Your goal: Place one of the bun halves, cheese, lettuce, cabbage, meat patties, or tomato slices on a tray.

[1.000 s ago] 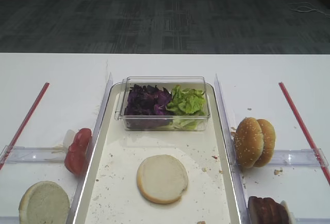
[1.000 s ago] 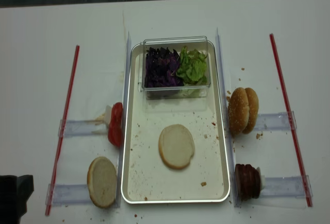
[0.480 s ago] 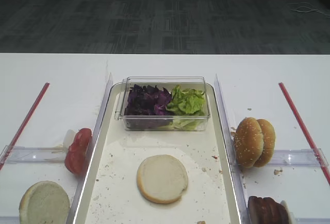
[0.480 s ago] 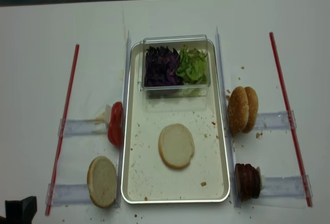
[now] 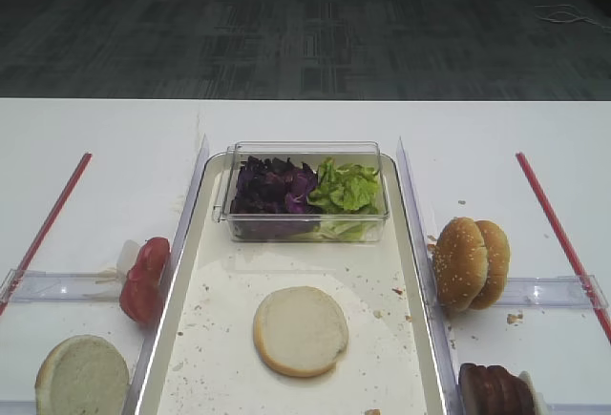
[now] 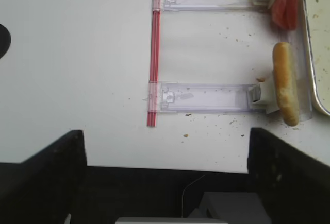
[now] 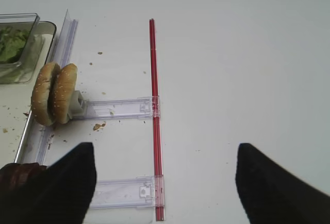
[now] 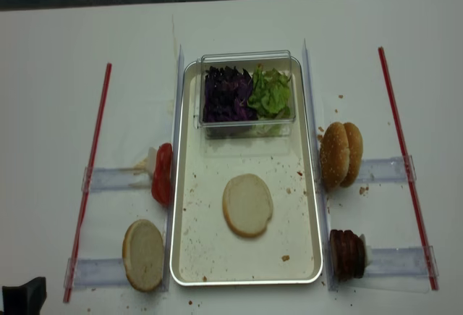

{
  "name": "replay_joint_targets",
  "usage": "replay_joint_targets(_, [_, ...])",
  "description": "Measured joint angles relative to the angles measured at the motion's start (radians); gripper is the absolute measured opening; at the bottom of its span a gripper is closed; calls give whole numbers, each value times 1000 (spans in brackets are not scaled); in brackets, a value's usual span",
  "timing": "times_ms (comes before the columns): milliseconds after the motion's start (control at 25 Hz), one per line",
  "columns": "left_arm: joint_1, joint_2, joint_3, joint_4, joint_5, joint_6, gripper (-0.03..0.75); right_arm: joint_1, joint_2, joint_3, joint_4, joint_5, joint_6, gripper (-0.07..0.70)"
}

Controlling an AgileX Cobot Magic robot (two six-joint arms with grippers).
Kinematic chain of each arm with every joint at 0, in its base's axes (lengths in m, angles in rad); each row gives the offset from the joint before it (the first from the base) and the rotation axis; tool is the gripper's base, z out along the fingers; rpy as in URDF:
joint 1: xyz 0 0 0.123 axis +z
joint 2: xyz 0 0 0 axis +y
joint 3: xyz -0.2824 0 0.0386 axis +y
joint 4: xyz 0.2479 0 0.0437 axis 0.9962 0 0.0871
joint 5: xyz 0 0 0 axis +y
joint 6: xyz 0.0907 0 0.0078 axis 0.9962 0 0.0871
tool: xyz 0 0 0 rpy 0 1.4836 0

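The bun half [image 8: 247,205] is lying on the tray [image 8: 189,257], unmoved. The left gripper [image 6: 165,183], jaws apart and holding nothing, is holding still at the near-left corner. The right gripper [image 7: 165,183] is spread too.

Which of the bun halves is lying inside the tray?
The pale plain bun half, flat on the tray. The yellower plain half lies outside left; the seeded halves stand on edge outside right.
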Motion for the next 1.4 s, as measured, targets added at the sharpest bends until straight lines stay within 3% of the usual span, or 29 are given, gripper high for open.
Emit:
replay_joint_targets(400, [0,-18,2,-5,-2,2,616,0,0,0,0,0,-3,589])
replay_joint_targets(840, [0,-300,2,-9,14,2,616,0,0,0,0,0,-3,589])
replay_joint_targets(1400, [0,-308,0,-26,19,2,616,0,0,0,0,-2,-3,589])
